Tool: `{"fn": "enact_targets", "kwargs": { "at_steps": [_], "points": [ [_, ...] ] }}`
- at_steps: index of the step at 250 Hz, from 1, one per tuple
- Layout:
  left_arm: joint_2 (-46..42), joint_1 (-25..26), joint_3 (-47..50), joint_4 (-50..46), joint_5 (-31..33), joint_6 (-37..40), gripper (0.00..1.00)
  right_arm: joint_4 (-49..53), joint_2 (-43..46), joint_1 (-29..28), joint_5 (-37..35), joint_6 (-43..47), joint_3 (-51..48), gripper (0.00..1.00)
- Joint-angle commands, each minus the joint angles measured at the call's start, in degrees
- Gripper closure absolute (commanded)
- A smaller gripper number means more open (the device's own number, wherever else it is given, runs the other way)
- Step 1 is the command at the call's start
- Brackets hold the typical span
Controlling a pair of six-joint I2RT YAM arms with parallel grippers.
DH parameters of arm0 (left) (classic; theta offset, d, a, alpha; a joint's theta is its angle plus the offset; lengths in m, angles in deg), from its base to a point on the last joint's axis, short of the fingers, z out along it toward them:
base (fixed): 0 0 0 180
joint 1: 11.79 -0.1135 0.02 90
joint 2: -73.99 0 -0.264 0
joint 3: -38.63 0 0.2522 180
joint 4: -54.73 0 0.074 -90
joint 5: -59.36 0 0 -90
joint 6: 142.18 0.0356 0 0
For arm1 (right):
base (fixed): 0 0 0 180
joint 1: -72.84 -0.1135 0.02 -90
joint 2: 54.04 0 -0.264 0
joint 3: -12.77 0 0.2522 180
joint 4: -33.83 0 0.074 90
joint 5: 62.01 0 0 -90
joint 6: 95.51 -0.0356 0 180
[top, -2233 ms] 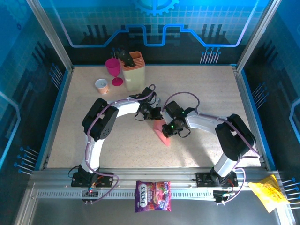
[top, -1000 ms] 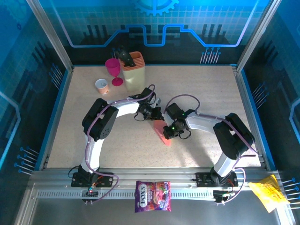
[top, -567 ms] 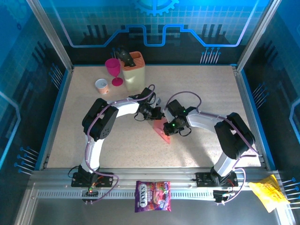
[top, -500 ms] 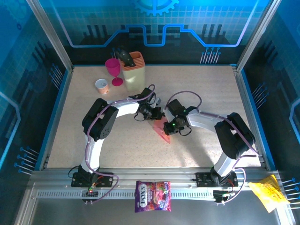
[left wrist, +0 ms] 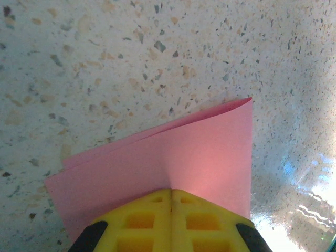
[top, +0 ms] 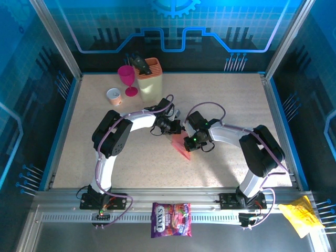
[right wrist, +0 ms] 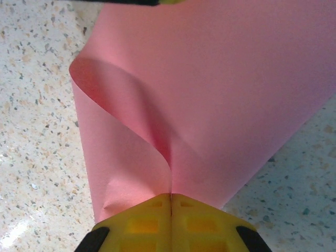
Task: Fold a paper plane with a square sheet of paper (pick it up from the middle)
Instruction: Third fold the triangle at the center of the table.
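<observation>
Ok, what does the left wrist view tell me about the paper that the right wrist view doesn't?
Left wrist: the thin pink-red sheet of paper sits as flat, stacked layers ending in a sharp corner, pinched in the shut left pincer. Right wrist: one side of the sheet curls over in a loose, uncreased roll that runs down into the shut right pincer. Both: a pincer closed on the pink-red paper, with the speckled tabletop behind it.
</observation>
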Motion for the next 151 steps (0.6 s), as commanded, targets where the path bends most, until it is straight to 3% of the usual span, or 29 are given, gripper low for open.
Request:
{"fn": "enact_targets", "kwargs": {
  "at_steps": [1,151],
  "points": [
    [1.80,-0.27,2.39,-2.91,3.30,0.12,1.00,1.32,-1.07,0.82,-0.57,0.83,0.59,1.00],
    [0.86,-0.36,2.72,-2.24,2.43,-0.90,1.00,-0.90,-2.78,0.85,-0.26,-0.01,-1.95,1.00]
  ]
}}
